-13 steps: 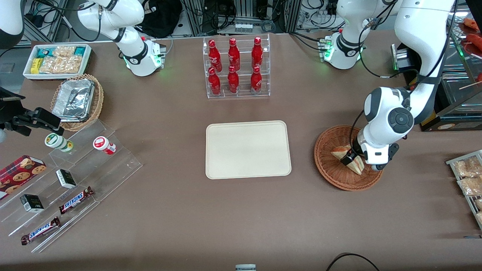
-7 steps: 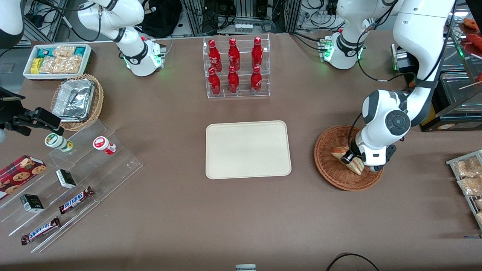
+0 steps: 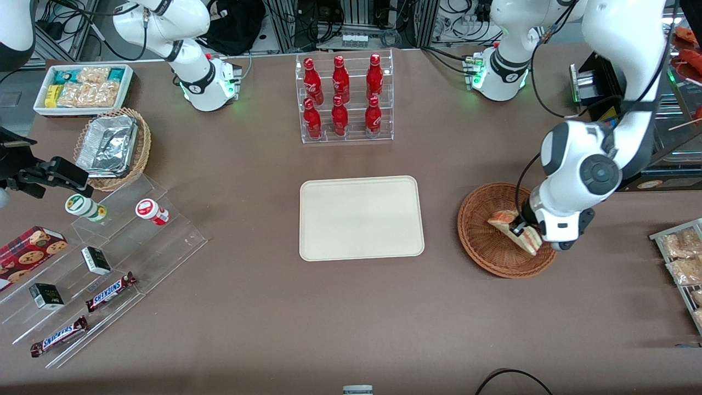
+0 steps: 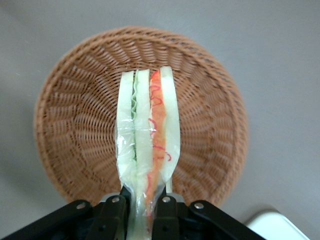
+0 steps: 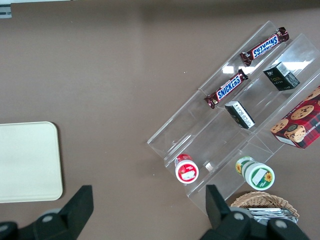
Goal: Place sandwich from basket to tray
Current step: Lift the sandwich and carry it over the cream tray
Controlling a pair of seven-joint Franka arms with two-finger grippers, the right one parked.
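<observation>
The sandwich (image 3: pixel 520 232) (image 4: pixel 146 150) is a wrapped wedge of white bread with green and red-orange filling. My gripper (image 3: pixel 521 229) (image 4: pixel 142 212) is shut on its narrow end and holds it in the air above the reddish-brown wicker basket (image 3: pixel 482 241) (image 4: pixel 70 125). The basket shows nothing else inside it. The cream-white tray (image 3: pixel 361 218) (image 5: pixel 25 160) lies flat on the table beside the basket, toward the parked arm's end, with nothing on it.
A clear rack of red bottles (image 3: pixel 343 99) stands farther from the front camera than the tray. Packets on a wire rack (image 3: pixel 683 260) lie at the working arm's end. A tan basket of foil containers (image 3: pixel 112 145) and a clear stepped snack display (image 3: pixel 98 263) sit toward the parked arm's end.
The gripper has risen with the sandwich and shifted slightly toward the working arm's end of the table; the sandwich has come up off the basket floor.
</observation>
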